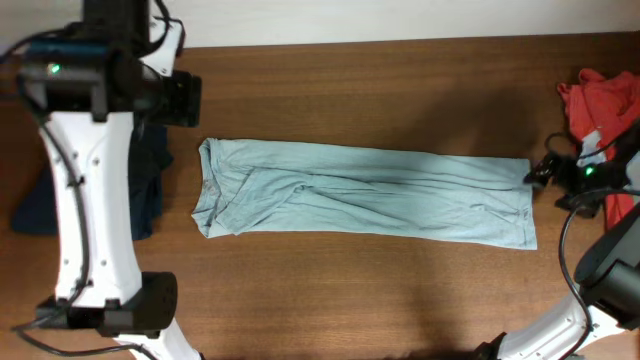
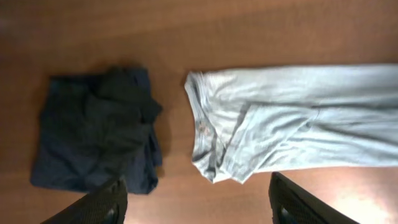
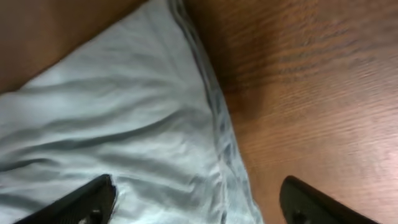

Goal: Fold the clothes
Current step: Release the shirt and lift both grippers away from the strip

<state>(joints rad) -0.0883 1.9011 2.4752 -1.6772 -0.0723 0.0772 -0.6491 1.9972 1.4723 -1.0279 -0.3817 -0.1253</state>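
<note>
A: Where's the tee?
B: The pale grey-blue T-shirt (image 1: 365, 192) lies mid table (image 1: 380, 90), folded into a long strip, collar at left end.
A: Others?
B: The navy garment (image 2: 93, 137) is crumpled at left, near the collar, not touching. The red-orange one (image 1: 600, 100) is at the far right corner.
A: Grippers?
B: The left gripper (image 2: 198, 202) has jaws wide, nothing held, above the collar end. The right gripper (image 3: 196, 199) is wide too, empty, over the tee's right edge.

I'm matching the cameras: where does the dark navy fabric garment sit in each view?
Overhead: dark navy fabric garment at far left, partly under the left arm.
Left wrist: the garment left of centre, crumpled.
Right wrist: not in it.
Shared landmark: the long pale grey-blue T-shirt, in all three.
</note>
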